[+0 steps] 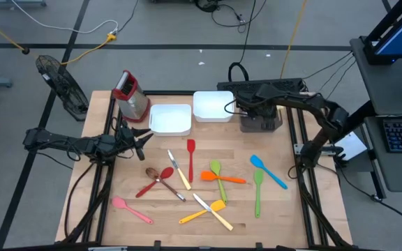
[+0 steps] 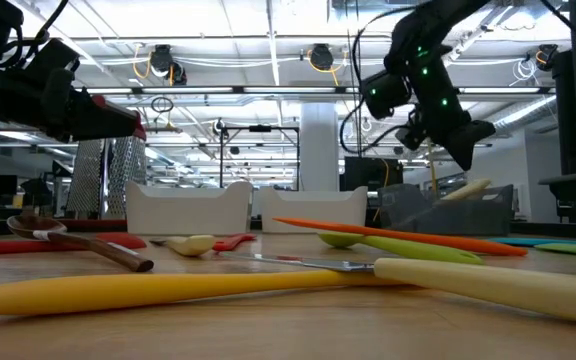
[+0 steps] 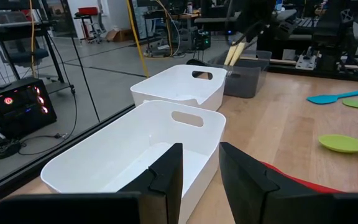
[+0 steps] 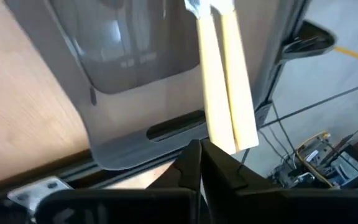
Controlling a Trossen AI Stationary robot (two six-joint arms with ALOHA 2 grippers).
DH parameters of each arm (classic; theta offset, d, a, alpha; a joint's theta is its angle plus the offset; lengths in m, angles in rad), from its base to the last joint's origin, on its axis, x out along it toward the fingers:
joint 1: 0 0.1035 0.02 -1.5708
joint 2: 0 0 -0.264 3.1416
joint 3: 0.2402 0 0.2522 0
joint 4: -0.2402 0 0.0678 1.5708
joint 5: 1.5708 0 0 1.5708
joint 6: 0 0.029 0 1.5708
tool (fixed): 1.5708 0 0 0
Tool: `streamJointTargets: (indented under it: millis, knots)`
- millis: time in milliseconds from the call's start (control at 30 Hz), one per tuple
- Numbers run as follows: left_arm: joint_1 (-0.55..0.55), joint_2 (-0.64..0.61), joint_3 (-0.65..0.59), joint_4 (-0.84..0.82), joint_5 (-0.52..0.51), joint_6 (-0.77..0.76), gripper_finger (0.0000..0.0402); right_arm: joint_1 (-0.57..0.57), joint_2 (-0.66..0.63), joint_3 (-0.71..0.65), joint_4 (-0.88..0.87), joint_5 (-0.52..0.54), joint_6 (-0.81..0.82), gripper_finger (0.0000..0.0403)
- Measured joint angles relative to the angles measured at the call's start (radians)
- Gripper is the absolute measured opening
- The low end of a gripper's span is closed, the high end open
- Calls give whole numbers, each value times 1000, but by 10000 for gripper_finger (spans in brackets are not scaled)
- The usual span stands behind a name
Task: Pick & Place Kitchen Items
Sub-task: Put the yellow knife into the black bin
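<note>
Two pale-handled knives [image 4: 225,81] lean in the dark tray [image 1: 260,123], their handles sticking up over its rim; they also show in the left wrist view [image 3: 235,51]. My right gripper [image 4: 199,152] is shut and empty just above those handle ends, over the tray [image 1: 246,109]. My left gripper [image 3: 201,174] is open and empty, hovering at the near left corner of a white tray [image 1: 169,119], beside it in the high view [image 1: 144,139]. Coloured spatulas and spoons lie flat on the table, among them a red spatula [image 1: 190,156].
A second white tray [image 1: 213,106] stands beside the first. A red-topped metal box [image 1: 131,96] stands at the far left. A brown spoon [image 1: 160,174], pink spoon [image 1: 131,209], yellow spatula [image 1: 201,211], orange spatula [image 1: 223,178], green spatula [image 1: 258,189] and blue spatula [image 1: 267,171] lie mid-table.
</note>
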State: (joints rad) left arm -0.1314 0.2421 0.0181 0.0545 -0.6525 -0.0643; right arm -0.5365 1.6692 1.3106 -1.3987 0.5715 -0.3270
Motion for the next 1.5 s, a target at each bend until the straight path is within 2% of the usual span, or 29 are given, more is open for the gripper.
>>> streamJointTargets:
  millis: [100, 300, 600, 833, 1033, 1267, 1500]
  knots:
    - [0, 0, 0, 0, 0, 0, 106, 40, -42, 0, 7, -11, 51, 3]
    - [0, 0, 0, 0, 0, -1, 106, 117, -147, 0, 84, -170, 172, 1]
    - [0, 0, 0, 1, 0, -2, 106, 245, -308, 0, 337, -354, 323, 0]
    - [0, 0, 0, 1, 0, -1, 106, 366, -349, 0, 484, -498, 344, 0]
    - [0, 0, 0, 1, 0, 4, 106, 486, -348, 0, 581, -499, 351, 0]
    - [0, 0, 0, 1, 0, 7, 106, 614, -347, -1, 704, -493, 449, 0]
    - [0, 0, 0, 1, 0, 7, 106, 724, -341, -125, 1035, -492, 521, 0]
